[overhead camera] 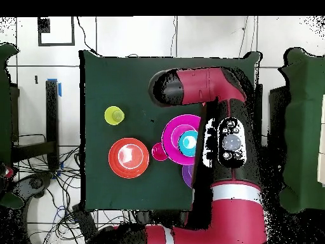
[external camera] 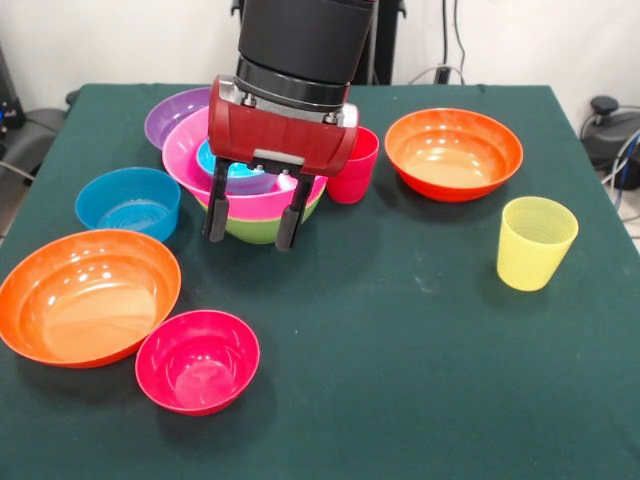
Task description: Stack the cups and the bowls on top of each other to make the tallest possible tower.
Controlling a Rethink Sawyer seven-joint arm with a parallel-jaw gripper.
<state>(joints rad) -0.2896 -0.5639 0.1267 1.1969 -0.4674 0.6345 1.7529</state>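
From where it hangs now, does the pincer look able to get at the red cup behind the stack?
Probably yes: the open pincer hangs well in front of the red cup, whose top shows nothing over it.

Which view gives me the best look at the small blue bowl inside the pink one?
The overhead view: the small blue bowl shows for the most part, sitting in the pink bowl beside the arm. In the front view the gripper hangs in front, so only part of the blue bowl shows between its fingers.
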